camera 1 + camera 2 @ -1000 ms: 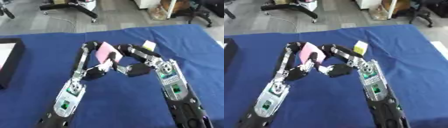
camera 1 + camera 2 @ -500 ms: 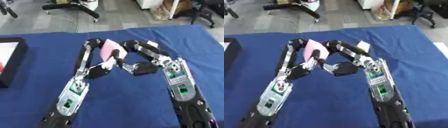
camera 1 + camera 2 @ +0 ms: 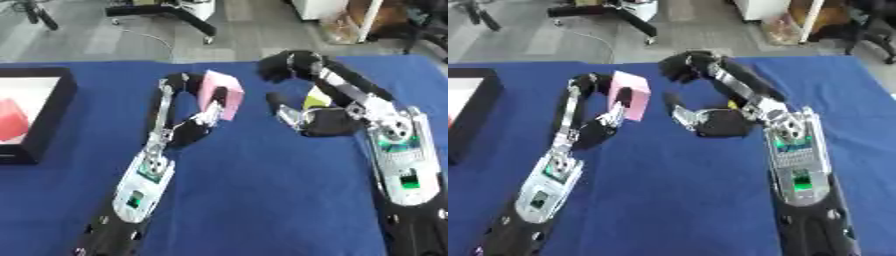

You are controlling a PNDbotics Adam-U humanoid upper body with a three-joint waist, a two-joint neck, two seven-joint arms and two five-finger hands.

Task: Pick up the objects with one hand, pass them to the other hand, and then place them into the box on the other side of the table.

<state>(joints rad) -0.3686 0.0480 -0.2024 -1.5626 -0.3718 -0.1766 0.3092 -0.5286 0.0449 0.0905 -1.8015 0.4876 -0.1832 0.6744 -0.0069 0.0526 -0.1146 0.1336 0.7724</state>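
While left hand (image 3: 197, 117) pinches pink block (image 3: 219, 93), right hand (image 3: 302, 97) hangs spread beside it.

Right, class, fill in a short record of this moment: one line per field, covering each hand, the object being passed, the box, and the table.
left hand: fingers curled round the pink block, holding it above the table
pink block: tilted, in the left hand only
right hand: apart from the block, empty, fingers relaxed
yellow-green object: partly hidden behind the right hand
box: black rim, at the table's left edge, something red inside
table: covered in blue cloth
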